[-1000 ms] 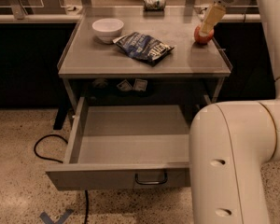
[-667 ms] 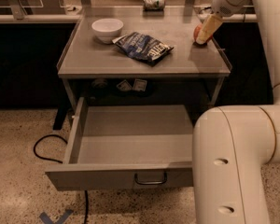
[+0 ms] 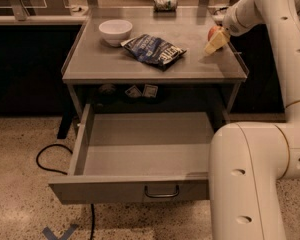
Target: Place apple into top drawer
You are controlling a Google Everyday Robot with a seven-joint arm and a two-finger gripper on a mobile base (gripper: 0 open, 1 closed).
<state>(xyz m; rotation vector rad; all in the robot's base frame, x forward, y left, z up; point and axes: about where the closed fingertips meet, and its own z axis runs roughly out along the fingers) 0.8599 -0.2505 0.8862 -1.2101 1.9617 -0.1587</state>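
The small red apple [image 3: 212, 31] is at the right side of the grey table top [image 3: 115, 59], just behind the pale fingers [image 3: 218, 40] of my gripper [image 3: 215, 37]. The gripper is open, with the arm coming down from the upper right. The top drawer [image 3: 140, 154] below the table top is pulled out wide and its inside is bare. Its flat front panel has a small curved handle [image 3: 161, 192] at the centre.
A white bowl [image 3: 115, 31] stands at the back left of the table top. A blue chip bag [image 3: 154, 50] lies in the middle. A can [image 3: 165, 3] lies beyond the back edge. My white arm link [image 3: 250, 179] covers the drawer's right front corner. A black cable [image 3: 50, 159] lies on the floor.
The gripper has shifted slightly left and toward the front along the table's right side, with the apple now just behind its fingers. The drawer, bowl and bag have not moved.
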